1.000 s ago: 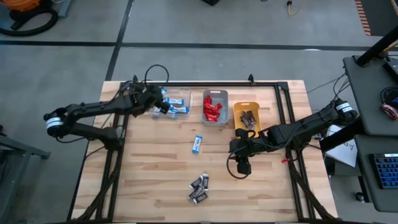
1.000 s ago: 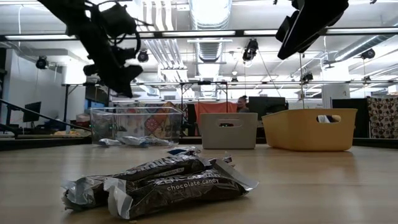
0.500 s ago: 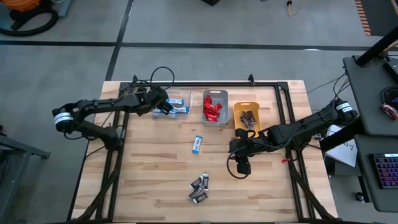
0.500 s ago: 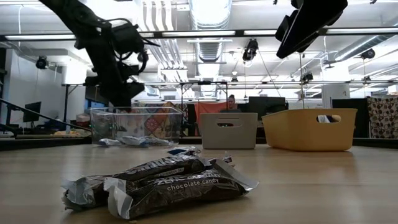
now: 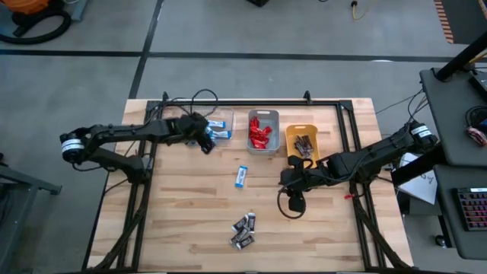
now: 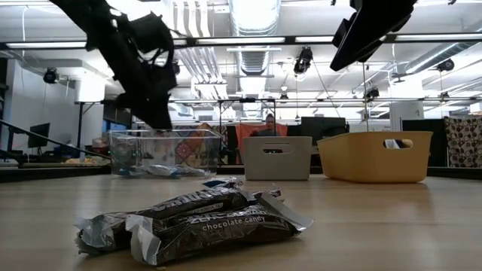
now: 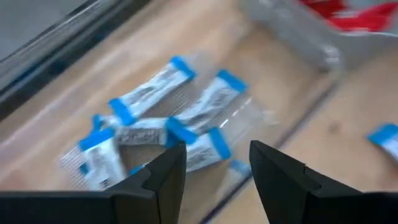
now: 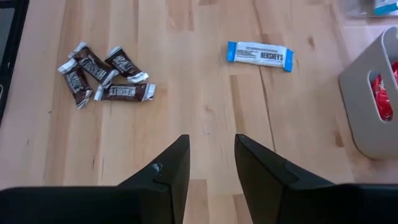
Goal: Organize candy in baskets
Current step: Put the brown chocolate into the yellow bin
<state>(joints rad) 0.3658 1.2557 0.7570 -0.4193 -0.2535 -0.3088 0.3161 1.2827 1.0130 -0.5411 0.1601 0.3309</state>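
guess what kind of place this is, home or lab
Most likely a robotics lab or workshop: exposed ceiling ducts, bare concrete floor around the wooden table, and a person at a desk behind.

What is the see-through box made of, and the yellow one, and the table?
The see-through box looks like clear, glossy plastic: you can see the blue-and-white candy right through its wall. The yellow box looks like smooth, solid plastic with an even colour and rounded rim. The table looks like pale wood, with planks and grain lines showing.
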